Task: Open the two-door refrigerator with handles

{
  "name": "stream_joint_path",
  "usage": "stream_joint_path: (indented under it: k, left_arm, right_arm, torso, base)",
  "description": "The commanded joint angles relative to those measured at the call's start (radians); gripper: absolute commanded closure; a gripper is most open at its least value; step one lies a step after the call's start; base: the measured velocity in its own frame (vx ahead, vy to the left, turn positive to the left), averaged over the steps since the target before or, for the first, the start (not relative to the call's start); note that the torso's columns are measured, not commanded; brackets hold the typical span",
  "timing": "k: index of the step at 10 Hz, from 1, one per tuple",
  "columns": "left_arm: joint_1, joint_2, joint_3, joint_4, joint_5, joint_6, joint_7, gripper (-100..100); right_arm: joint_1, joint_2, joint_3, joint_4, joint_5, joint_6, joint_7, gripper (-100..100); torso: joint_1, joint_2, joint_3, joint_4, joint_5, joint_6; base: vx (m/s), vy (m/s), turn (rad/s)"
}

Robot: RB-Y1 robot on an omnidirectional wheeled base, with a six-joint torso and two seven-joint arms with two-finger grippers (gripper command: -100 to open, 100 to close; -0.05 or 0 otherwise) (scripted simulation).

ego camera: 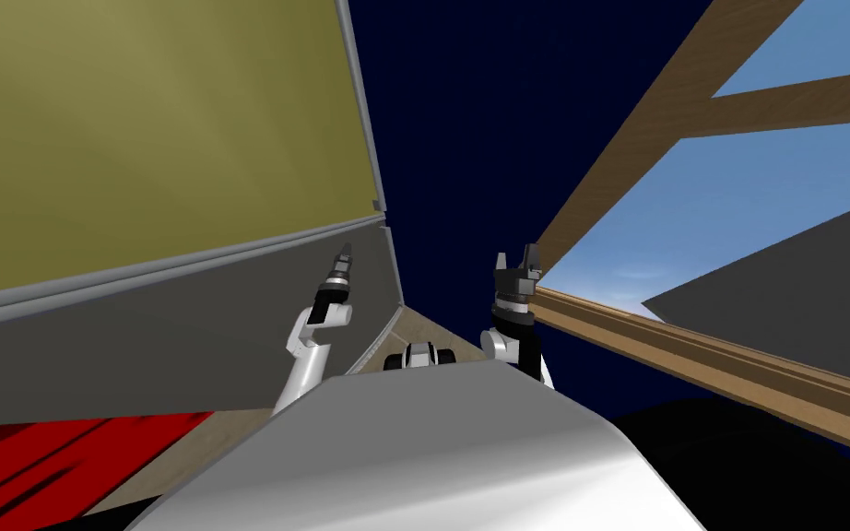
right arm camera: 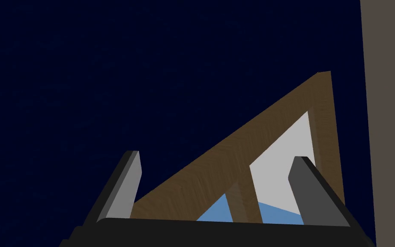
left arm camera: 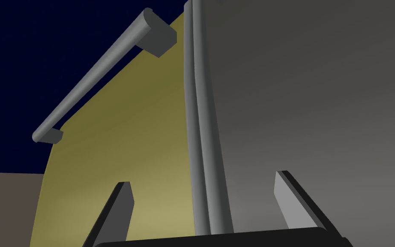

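Left gripper [left arm camera: 207,206] released, fingers spread, pointing at grey edge strip [left arm camera: 201,128] of refrigerator [ego camera: 137,138]; strip runs between yellow-green door [left arm camera: 119,141] and grey side panel [left arm camera: 321,107]; grey bar handle [left arm camera: 94,81] on door, apart from fingers; right gripper [ego camera: 518,263] also released, raised well apart from refrigerator.

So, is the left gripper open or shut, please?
Open: the left gripper has its fingers well apart, the grey edge strip between them untouched.
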Motion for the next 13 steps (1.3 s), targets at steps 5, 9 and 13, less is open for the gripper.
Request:
stream_joint_path:
  k: [5,9,13]
  left_arm:
    - [-0.191,0.030,0.022,0.129,-0.011,0.102,-0.072,-100]
    - [-0.299,0.052,0.035,0.205,-0.015,0.171,-0.115,-100]
    - [-0.414,0.077,0.046,0.282,-0.016,0.239,-0.155,-100]
  right_arm:
    - [0.000,0.000,0.000,0.000,0.000,0.000,0.000,0]
    - [0.000,0.000,0.000,0.000,0.000,0.000,0.000,0]
    - [0.000,0.000,0.000,0.000,0.000,0.000,0.000,0]
  torso:
    - [0.000,0.000,0.000,0.000,0.000,0.001]
    - [0.000,0.000,0.000,0.000,0.000,0.001]
    - [0.000,0.000,0.000,0.000,0.000,0.001]
  base:
    - [-0.035,0.027,-0.168]
    - [-0.037,0.021,-0.167]
    - [-0.029,0.015,-0.144]
